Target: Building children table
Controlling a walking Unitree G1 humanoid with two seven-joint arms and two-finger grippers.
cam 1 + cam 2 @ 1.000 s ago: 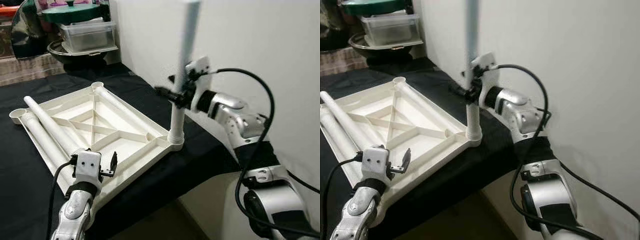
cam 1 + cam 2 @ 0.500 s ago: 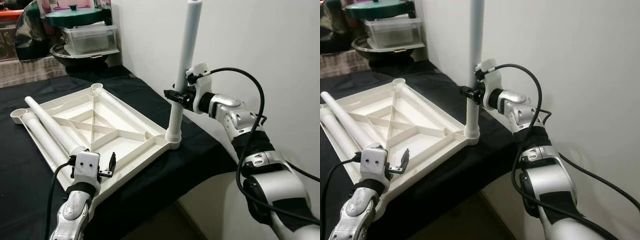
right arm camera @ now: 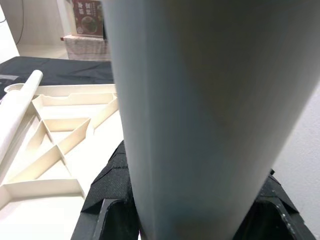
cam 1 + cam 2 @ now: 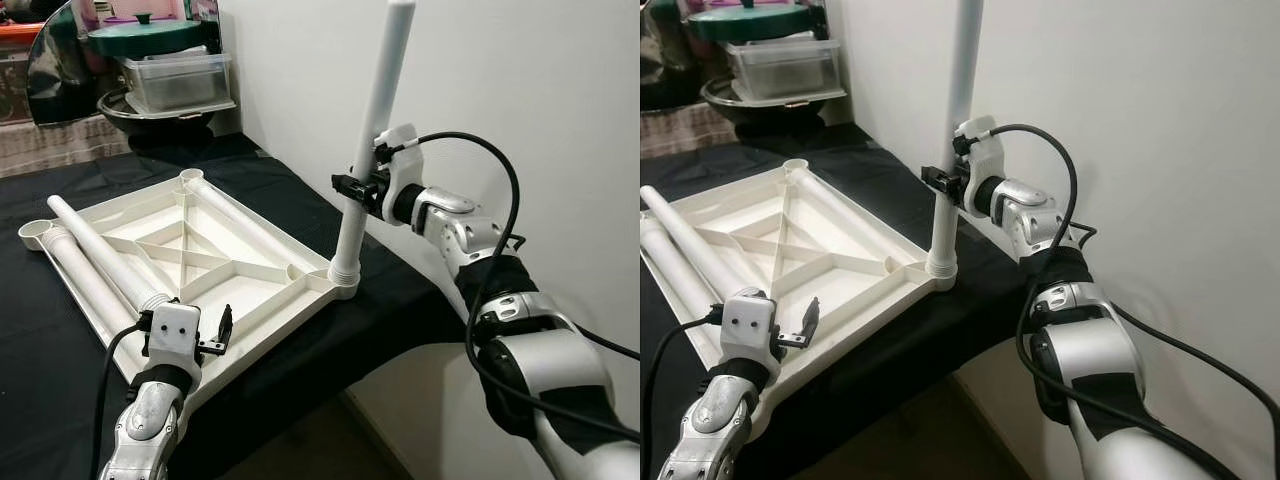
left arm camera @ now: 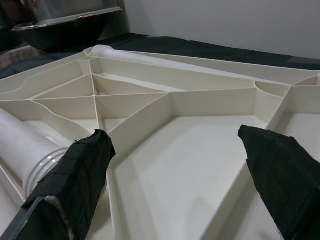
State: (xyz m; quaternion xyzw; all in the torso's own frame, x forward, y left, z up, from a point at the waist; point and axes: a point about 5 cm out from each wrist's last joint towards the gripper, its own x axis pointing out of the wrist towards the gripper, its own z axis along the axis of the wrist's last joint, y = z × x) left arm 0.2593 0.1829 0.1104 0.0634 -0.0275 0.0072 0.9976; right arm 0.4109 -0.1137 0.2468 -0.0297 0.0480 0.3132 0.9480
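A cream plastic tabletop (image 4: 215,262) lies upside down on the black-covered table, ribs up. One white table leg (image 4: 370,140) stands nearly upright in the tabletop's near right corner socket (image 4: 343,282), leaning slightly right. My right gripper (image 4: 352,187) is shut on this leg about halfway up; the leg (image 3: 200,115) looms close in the right wrist view. Two more loose legs (image 4: 95,255) lie along the tabletop's left side. My left gripper (image 4: 215,335) hovers open over the tabletop's near edge, its fingertips (image 5: 75,175) spread above the ribbed underside (image 5: 165,120).
A white wall runs close behind the right arm. At the back left stand a dark bowl (image 4: 150,105), a clear plastic box (image 4: 180,75) and a green lid (image 4: 140,35). The black table's (image 4: 400,290) right edge drops off just past the upright leg.
The upright leg has tilted from nearly upright and blurred to steadier and leaning slightly right, with my right gripper still on it. The left arm has not moved.
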